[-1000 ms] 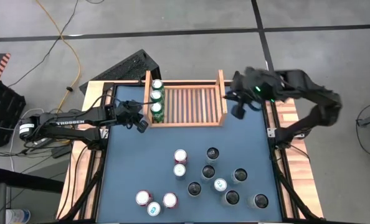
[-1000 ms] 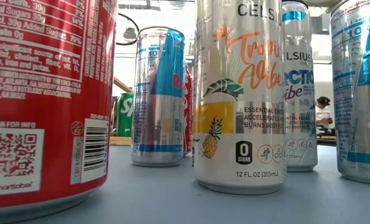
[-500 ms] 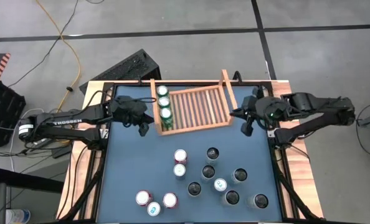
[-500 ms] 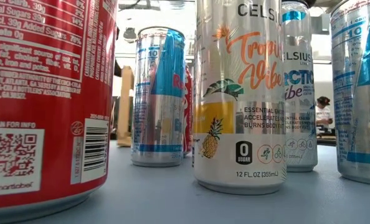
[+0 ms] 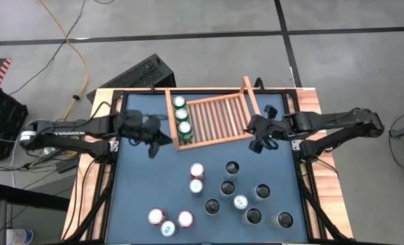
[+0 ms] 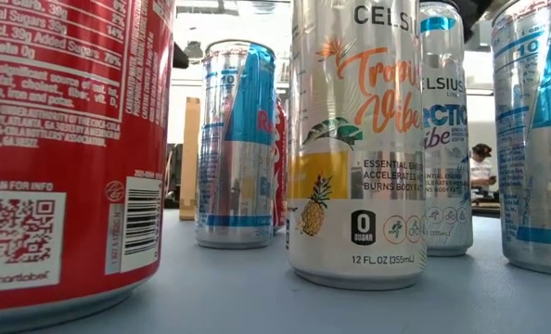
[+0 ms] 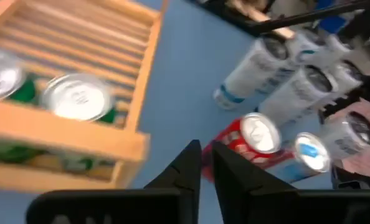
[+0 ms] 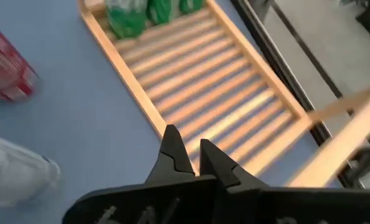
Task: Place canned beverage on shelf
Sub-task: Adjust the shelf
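We are flanking the shelf [image 5: 215, 121], which is sitting skewed on the tabletop [image 5: 147, 184]; left end effector [image 5: 154, 141] and right end effector [image 5: 258, 141] are closed, empty. Next we are probably pushing the shelf straight.

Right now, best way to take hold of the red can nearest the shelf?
Grip the red can round its cylindrical wall just under the rim, coming straight down from above. It stands upright with a silver-and-blue can close on its near side, so set the fingers across its left and right flanks, which look clear.
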Controlling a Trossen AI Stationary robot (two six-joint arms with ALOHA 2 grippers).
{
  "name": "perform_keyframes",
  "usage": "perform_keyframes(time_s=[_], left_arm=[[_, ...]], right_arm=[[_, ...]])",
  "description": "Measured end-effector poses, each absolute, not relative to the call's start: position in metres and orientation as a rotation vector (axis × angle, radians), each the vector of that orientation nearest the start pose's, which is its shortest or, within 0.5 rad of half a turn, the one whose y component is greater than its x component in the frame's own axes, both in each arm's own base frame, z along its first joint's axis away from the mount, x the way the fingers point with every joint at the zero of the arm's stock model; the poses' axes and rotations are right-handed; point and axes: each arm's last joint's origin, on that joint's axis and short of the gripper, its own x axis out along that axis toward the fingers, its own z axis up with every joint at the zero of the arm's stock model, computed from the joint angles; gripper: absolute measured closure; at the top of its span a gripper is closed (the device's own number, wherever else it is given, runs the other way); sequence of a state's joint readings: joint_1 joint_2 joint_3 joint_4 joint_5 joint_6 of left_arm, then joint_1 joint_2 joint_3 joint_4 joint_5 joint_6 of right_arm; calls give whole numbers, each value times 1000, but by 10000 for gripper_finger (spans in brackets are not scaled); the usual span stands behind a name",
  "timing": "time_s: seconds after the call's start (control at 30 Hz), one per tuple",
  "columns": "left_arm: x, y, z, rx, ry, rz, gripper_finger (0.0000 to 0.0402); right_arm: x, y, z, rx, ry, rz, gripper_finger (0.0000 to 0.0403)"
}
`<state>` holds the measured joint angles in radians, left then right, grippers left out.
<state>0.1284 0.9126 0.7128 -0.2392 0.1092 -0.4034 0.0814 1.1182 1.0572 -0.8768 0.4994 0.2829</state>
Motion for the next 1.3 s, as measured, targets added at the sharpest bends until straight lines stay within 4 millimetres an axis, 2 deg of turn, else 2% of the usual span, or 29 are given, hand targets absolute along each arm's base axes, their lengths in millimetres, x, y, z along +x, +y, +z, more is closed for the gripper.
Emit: perform_keyframes(time_s=[0.07,0.23,0.5,0.8,1.07,1.3], left_arm=[[199,12,281,-410,427,116,396],[214,-12,266,-293,474,242,401],[241,-27,235,-210,541,368,401],[250,-17,217,-112,612,477,401],[250,-1,216,-47,639,515,401],[250,11,216,5,659,533,401]], right_arm=[[212,3,310,-8,828,-508,403],[217,4,309,-4,810,-504,403],[218,2,308,-2,813,-512,403],[218,3,308,-4,818,-512,403],[218,3,308,18,817,-526,403],[206,-1,303,38,859,-709,403]])
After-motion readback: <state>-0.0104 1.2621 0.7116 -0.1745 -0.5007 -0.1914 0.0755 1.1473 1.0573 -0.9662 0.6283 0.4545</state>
